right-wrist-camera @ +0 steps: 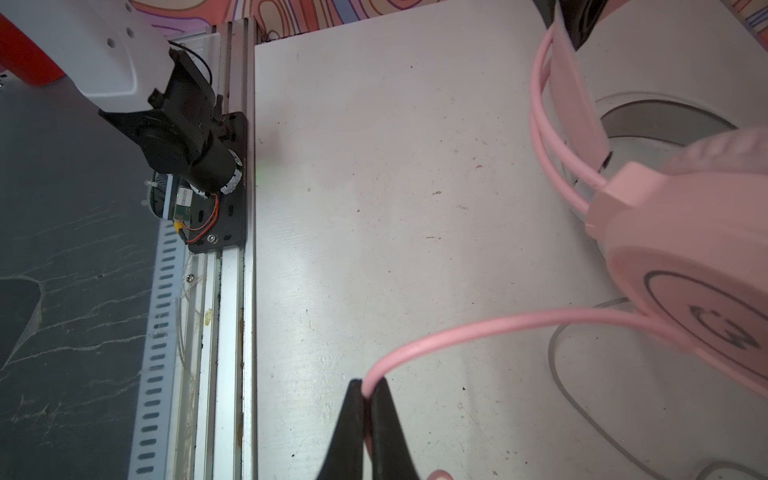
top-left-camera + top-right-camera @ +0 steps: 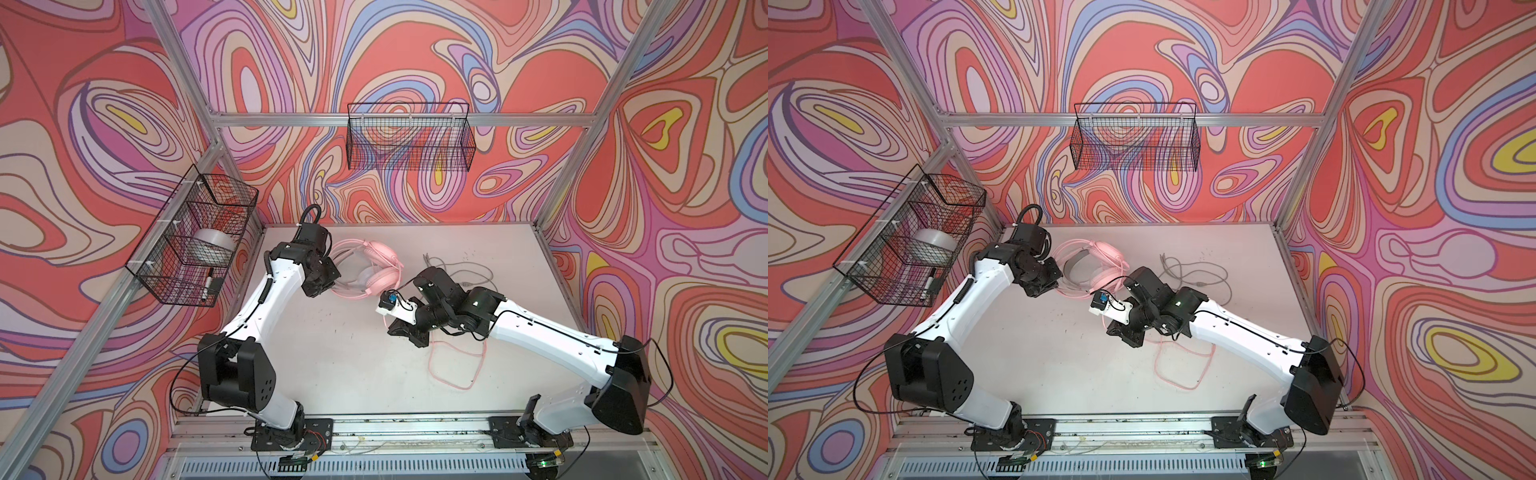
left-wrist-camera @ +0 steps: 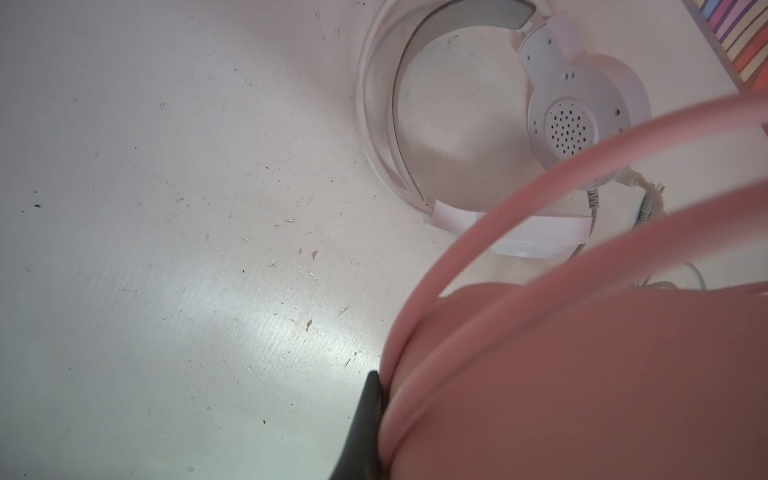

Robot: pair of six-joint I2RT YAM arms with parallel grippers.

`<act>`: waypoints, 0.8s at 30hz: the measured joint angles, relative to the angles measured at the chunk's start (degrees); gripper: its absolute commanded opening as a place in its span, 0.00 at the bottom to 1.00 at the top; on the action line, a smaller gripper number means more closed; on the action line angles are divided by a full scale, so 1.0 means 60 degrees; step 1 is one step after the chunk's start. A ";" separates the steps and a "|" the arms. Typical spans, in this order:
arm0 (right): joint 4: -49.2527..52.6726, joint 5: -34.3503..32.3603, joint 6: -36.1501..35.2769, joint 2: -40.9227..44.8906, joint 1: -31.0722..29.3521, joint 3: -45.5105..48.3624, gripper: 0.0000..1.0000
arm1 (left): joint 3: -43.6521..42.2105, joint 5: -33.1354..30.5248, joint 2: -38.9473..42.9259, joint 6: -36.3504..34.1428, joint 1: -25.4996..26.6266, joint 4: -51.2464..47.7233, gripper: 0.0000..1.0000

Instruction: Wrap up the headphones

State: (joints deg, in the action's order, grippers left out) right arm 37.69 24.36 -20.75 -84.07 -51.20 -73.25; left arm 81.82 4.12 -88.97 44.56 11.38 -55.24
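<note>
On the left wall hangs a black wire basket (image 2: 174,286) split into compartments: a whitish roll of tape (image 2: 210,245) sits in the middle one and a marker (image 2: 208,284) leans in the nearest. A longer mesh basket (image 2: 409,143) hangs on the back wall, the swirled wallpaper showing through its grid. On the scuffed, speckled white table (image 2: 332,365), the pink headset (image 2: 376,264) sits toward the far side, left of the middle. It is matte plastic, with round cups and twin thin rails over a flat band. The left gripper (image 2: 321,286) is closed tight on that band. Beneath lies the white headset (image 3: 582,104), smooth, its cup face dotted with small holes; from above I can barely make it out. A grey cable (image 2: 469,266) loops loosely to the right. The right gripper (image 1: 368,392) has its black tapered jaws pinched shut on the flat pink cable (image 1: 498,322), which curves back to the pink cup.
</note>
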 measured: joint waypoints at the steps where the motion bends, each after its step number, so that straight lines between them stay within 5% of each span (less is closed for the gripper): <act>1: 0.0193 0.0047 -0.0095 -0.0102 0.0000 -0.0200 0.00 | 0.0022 -0.0069 -0.0011 -0.0033 0.0066 -0.0051 0.00; 24: 0.3850 0.1249 -0.1588 -0.1457 0.0095 -0.3326 0.00 | 0.0153 -0.1348 -0.0834 -0.1045 0.1078 -0.0885 0.00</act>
State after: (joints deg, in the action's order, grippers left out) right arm 60.80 31.86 -30.28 -92.82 -50.63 -93.21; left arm 82.74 -3.97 -93.97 38.28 17.85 -60.55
